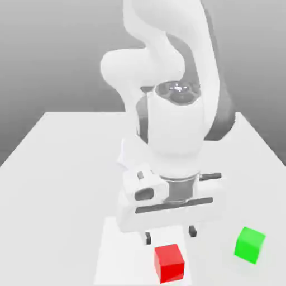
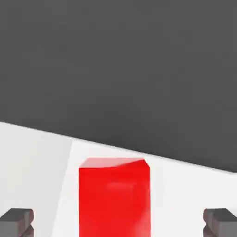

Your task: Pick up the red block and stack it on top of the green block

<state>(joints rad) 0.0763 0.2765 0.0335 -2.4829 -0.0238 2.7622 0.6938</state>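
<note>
The red block sits on the surface, just below the end effector, whose fingers are wide apart, holding nothing. The step looks like the approach; next, align, lower around the block and close.

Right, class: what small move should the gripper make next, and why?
I would probably lower the open gripper straight over the red block before closing. In the hand view the block lies between the spread fingertips, touching neither, and in the exterior view the green block stands apart, bearing nothing.
</note>
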